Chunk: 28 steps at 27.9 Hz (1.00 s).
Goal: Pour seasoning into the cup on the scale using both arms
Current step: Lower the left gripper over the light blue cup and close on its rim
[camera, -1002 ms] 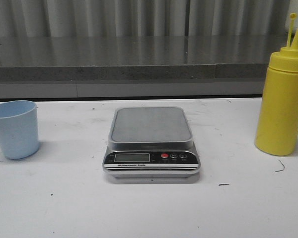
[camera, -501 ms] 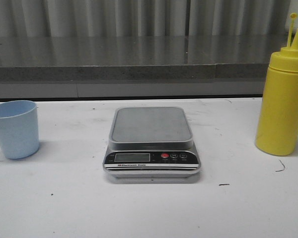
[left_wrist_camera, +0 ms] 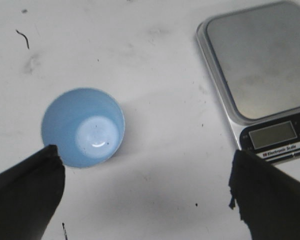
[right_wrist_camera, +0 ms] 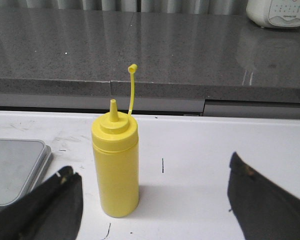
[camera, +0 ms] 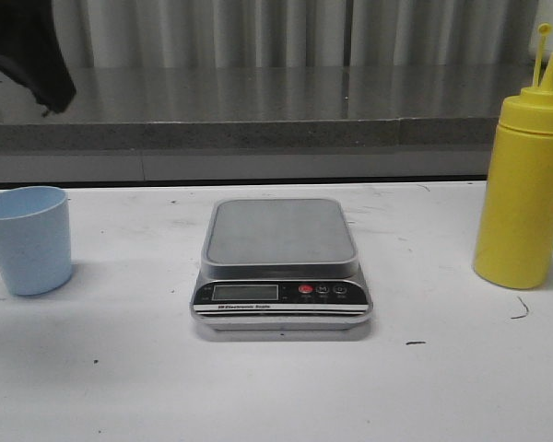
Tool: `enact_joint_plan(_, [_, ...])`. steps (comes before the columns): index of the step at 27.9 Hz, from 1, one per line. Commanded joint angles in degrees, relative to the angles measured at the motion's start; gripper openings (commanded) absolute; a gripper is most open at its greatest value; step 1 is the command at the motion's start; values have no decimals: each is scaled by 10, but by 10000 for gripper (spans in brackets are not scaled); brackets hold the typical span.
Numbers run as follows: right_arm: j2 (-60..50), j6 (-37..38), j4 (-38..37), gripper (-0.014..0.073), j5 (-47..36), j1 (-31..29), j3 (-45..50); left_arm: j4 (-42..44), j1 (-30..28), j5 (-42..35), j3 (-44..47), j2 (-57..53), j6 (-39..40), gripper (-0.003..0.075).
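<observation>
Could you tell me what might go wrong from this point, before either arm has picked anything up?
The cup is light and sits off the scale; the open left gripper above it is off-centre, so a finger could hit the rim and tip it.

The bottle is tall and narrow; a sideways nudge from the open right gripper could topple it, and its nozzle's tip cover is off.

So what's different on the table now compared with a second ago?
A black robot arm has come into the top left corner of the front view, above the small pale blue plastic cup. Nothing was gripped or released. The cup, the flat silver digital scale and the tall yellow squeeze bottle stayed put.
</observation>
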State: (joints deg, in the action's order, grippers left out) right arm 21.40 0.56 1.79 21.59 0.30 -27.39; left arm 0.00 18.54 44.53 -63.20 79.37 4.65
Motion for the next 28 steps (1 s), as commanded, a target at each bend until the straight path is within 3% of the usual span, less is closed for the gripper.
enact_joint_plan(1, [8,0,-4,609,-49,-2,-19,6,2,66,-87,52,22,638])
enact_joint_plan(6, [8,0,-4,609,-49,-2,-19,16,-3,104,-135,110,34,638])
enact_joint_plan(28, [8,0,-4,609,-49,-2,-19,30,-3,26,-155,250,34,638])
